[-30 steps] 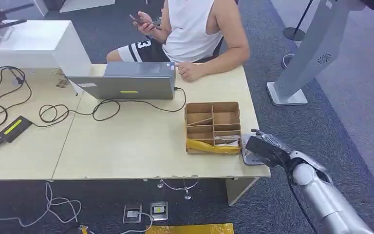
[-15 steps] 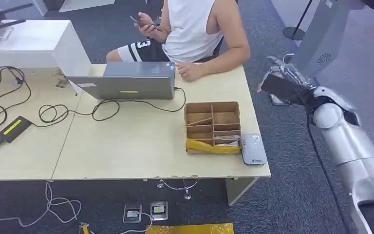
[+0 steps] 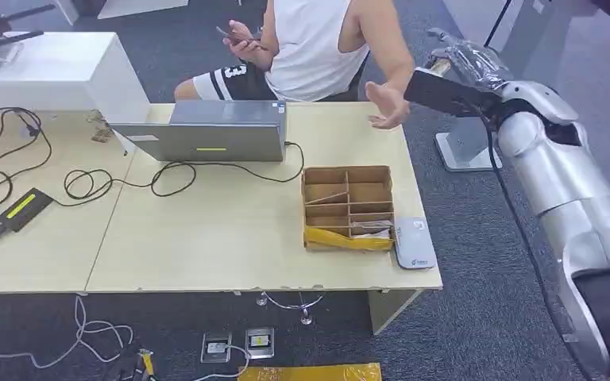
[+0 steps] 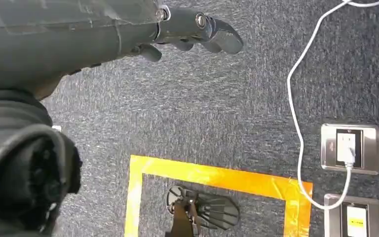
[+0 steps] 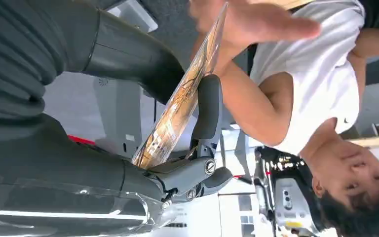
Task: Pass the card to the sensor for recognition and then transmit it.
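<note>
My right hand (image 3: 454,81) is raised beyond the table's far right corner and pinches a thin, gold-patterned card (image 5: 180,106) between thumb and fingers (image 5: 206,111). A seated person in a white top holds an open hand (image 3: 387,104) just beside my hand; in the right wrist view that person's hand (image 5: 249,19) lies at the card's far end. The grey card sensor (image 3: 414,242) lies flat at the table's front right, next to a cardboard divider box (image 3: 347,205). My left hand (image 4: 128,29) hangs over the carpet with nothing in it, fingers loosely extended.
A grey laptop (image 3: 206,139) stands at the table's far side with cables (image 3: 171,178) trailing left to a black adapter (image 3: 22,208). A white cabinet (image 3: 55,71) sits far left. A grey stand's base (image 3: 469,151) is on the floor right of the table.
My right arm lifted from the sensor at the table's front edge and swung up to the far right corner with the card. The person's hand rose off the table and opened toward it.
</note>
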### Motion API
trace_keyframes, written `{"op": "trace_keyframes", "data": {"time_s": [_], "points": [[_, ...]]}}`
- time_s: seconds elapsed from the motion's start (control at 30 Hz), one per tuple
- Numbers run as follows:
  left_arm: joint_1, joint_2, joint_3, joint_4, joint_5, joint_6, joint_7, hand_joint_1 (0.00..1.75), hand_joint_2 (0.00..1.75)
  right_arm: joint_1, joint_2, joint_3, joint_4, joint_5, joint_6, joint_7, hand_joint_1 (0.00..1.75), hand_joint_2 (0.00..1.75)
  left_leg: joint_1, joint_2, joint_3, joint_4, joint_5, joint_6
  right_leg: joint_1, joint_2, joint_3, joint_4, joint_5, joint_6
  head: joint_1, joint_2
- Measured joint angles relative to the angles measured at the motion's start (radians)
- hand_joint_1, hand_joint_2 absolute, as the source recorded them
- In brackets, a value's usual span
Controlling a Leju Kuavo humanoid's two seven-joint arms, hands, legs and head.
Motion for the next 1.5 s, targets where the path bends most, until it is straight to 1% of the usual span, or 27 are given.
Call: {"op": "trace_keyframes", "data": {"time_s": [0.17,0.27,0.43,0.63,0.67,0.7,0.73,0.83,0.93,0.97,1.03,1.07,1.13,1.17,1.3,1.4,1.43,1.47,1.5], "points": [[-0.006,-0.003,-0.002,0.000,-0.007,0.000,0.012,0.00,0.00,-0.014,0.044,0.032,0.102,0.038,-0.048,0.057,1.75,1.75,0.000,0.000,0.000,0.000,0.000,0.000,0.000,0.000,0.000,0.000,0.000,0.000,0.000,0.000],[-0.009,-0.005,-0.009,0.000,-0.009,0.000,0.017,0.00,0.00,-0.013,0.066,0.045,0.155,0.040,-0.075,0.079,1.75,1.75,0.000,0.000,0.000,0.000,0.000,0.000,0.000,0.000,0.000,0.000,0.000,0.000,0.000,0.000],[-0.009,-0.007,-0.011,0.000,-0.007,0.000,0.021,0.00,0.00,-0.012,0.091,0.058,0.212,0.041,-0.092,0.089,1.75,1.75,0.000,0.000,0.000,0.000,0.000,0.000,0.000,0.000,0.000,0.000,0.000,0.000,0.000,0.000],[-0.008,-0.008,-0.011,0.000,-0.002,0.000,0.022,0.00,0.00,-0.012,0.105,0.069,0.251,0.041,-0.094,0.089,1.75,1.75,0.000,0.000,0.000,0.000,0.000,0.000,0.000,0.000,0.000,0.000,0.000,0.000,0.000,0.000],[-0.008,-0.008,-0.011,0.000,-0.001,0.000,0.022,0.00,0.00,-0.012,0.107,0.071,0.256,0.041,-0.095,0.089,1.69,1.75,0.000,0.000,0.000,0.000,0.000,0.000,0.000,0.000,0.000,0.000,0.000,0.000,0.000,0.000],[-0.008,-0.008,-0.011,0.000,0.000,0.000,0.022,0.00,0.00,-0.012,0.110,0.073,0.263,0.041,-0.096,0.089,1.13,1.75,0.000,0.000,0.000,0.000,0.000,0.000,0.000,0.000,0.000,0.000,0.000,0.000,0.000,0.000],[-0.008,-0.008,-0.011,0.000,0.001,-0.001,0.022,0.00,0.00,-0.012,0.110,0.074,0.269,0.041,-0.097,0.089,0.00,1.75,0.000,0.000,0.000,0.000,0.000,0.000,0.000,0.000,0.000,0.000,0.000,0.000,0.000,0.000],[-0.007,-0.009,-0.011,0.000,0.009,0.000,0.022,0.00,0.00,-0.012,0.114,0.076,0.283,0.039,-0.106,0.086,0.00,1.75,0.000,0.000,0.000,0.000,0.000,0.000,0.000,0.000,0.000,0.000,0.000,0.000,0.000,0.000],[-0.005,-0.010,-0.011,0.000,0.017,0.003,0.023,0.00,0.00,-0.012,0.117,0.077,0.293,0.029,-0.134,0.073,0.00,1.75,0.000,0.000,0.000,0.000,0.000,0.000,0.000,0.000,0.000,0.000,0.000,0.000,0.000,0.000],[-0.004,-0.010,-0.011,0.000,0.021,0.005,0.023,0.00,0.00,-0.012,0.119,0.076,0.295,0.012,-0.143,0.059,0.00,1.75,0.000,0.000,0.000,0.000,0.000,0.000,0.000,0.000,0.000,0.000,0.000,0.000,0.000,0.000],[-0.002,-0.012,-0.011,0.000,0.027,0.009,0.022,0.00,0.00,-0.012,0.120,0.068,0.298,-0.067,-0.141,0.011,0.00,1.75,0.000,0.000,0.000,0.000,0.000,0.000,0.000,0.000,0.000,0.000,0.000,0.000,0.000,0.000],[0.000,-0.013,-0.011,0.000,0.031,0.010,0.023,0.00,0.00,-0.012,0.122,0.060,0.298,-0.115,-0.131,-0.018,0.00,1.75,0.000,0.000,0.000,0.000,0.000,0.000,0.000,0.000,0.000,0.000,0.000,0.000,0.000,0.000],[0.004,-0.014,-0.011,0.000,0.034,0.010,0.020,0.00,0.00,-0.013,0.127,0.029,0.298,-0.244,-0.078,-0.103,0.00,1.75,0.000,0.000,0.000,0.000,0.000,0.000,0.000,0.000,0.000,0.000,0.000,0.000,0.000,0.000],[0.006,-0.014,-0.011,0.001,0.035,0.010,0.018,0.00,0.00,-0.013,0.127,0.018,0.297,-0.280,-0.063,-0.125,0.00,1.75,0.000,0.000,0.000,0.000,0.000,0.000,0.000,0.000,0.000,0.000,0.000,0.000,0.000,0.000],[0.006,-0.014,-0.011,0.001,0.035,0.010,0.018,0.00,0.00,-0.013,0.127,0.018,0.297,-0.281,-0.063,-0.126,0.00,1.75,0.000,0.000,0.000,0.000,0.000,0.000,0.000,0.000,0.000,0.000,0.000,0.000,0.000,0.000],[0.008,-0.015,-0.011,0.001,0.039,0.010,0.016,0.00,0.00,-0.013,0.127,-0.002,0.293,-0.338,-0.040,-0.153,0.00,1.75,0.000,0.000,0.000,0.000,0.000,0.000,0.000,0.000,0.000,0.000,0.000,0.000,0.000,0.000],[0.012,-0.015,-0.011,0.002,0.042,0.010,0.011,0.00,0.00,-0.013,0.128,-0.027,0.281,-0.411,-0.002,-0.184,0.00,1.75,0.000,0.000,0.000,0.000,0.000,0.000,0.000,0.000,0.000,0.000,0.000,0.000,0.000,0.000],[0.018,-0.018,-0.011,0.004,0.052,0.010,0.007,0.00,0.00,-0.003,0.128,-0.065,0.230,-0.546,0.065,-0.187,0.00,1.75,0.000,0.000,0.001,0.000,0.000,0.000,0.000,0.000,0.000,0.000,0.000,0.000,0.000,0.000],[0.020,-0.018,-0.011,0.007,0.057,0.012,0.006,0.00,0.00,0.018,0.126,-0.088,0.193,-0.640,0.106,-0.161,0.00,1.75,0.000,0.000,0.001,0.000,0.000,0.000,0.000,0.000,0.000,0.000,0.000,0.000,0.000,0.000]]}}
